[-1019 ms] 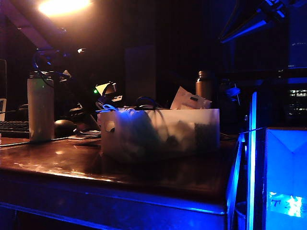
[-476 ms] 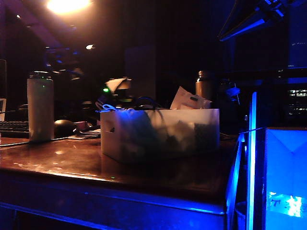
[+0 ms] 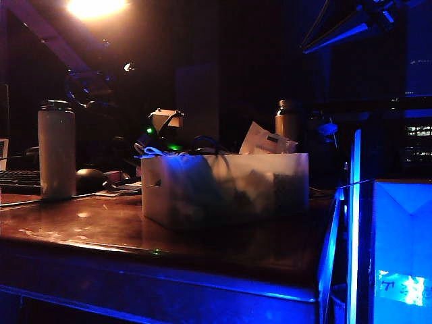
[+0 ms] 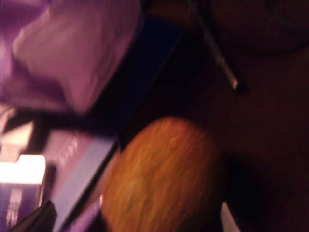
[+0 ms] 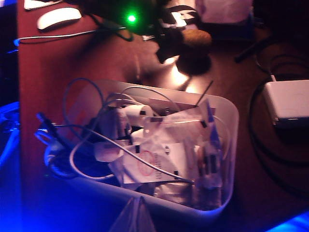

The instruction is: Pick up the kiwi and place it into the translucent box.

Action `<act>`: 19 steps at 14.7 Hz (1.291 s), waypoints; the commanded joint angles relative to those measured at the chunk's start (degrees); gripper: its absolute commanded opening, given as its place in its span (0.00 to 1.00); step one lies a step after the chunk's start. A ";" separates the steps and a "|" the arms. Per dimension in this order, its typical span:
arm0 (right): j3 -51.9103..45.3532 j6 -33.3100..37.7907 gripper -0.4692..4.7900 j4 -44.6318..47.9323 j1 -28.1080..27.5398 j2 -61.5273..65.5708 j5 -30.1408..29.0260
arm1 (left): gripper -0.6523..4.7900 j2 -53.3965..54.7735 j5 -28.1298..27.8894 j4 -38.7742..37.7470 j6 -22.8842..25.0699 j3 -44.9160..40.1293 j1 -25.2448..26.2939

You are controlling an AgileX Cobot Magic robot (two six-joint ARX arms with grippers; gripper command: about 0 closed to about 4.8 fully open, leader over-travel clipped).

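Brown kiwi (image 4: 161, 176): on the surface (image 3: 101, 233), unheld.
Left tool (image 5: 176, 41): spread wide, behind translucent box (image 3: 226, 189), at the kiwi.
Right tool: shut, empty.

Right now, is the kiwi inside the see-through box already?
No, the kiwi sits on the table beyond the translucent box, at the left gripper.
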 commanded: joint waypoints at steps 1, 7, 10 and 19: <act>0.26 0.24 0.09 0.94 0.07 -0.22 -0.98 | 1.00 1.11 -0.11 3.74 0.07 0.46 -0.11; 0.26 0.22 0.09 0.96 0.07 -0.24 -0.98 | 1.00 2.73 -0.11 5.09 0.09 0.77 -0.11; 0.26 0.22 0.09 1.25 0.07 -0.24 -0.98 | 0.97 2.73 0.11 5.20 0.07 0.77 -0.11; 0.26 0.22 0.09 3.32 0.07 -0.24 -0.96 | 0.73 2.51 0.13 5.11 -0.07 1.01 -0.22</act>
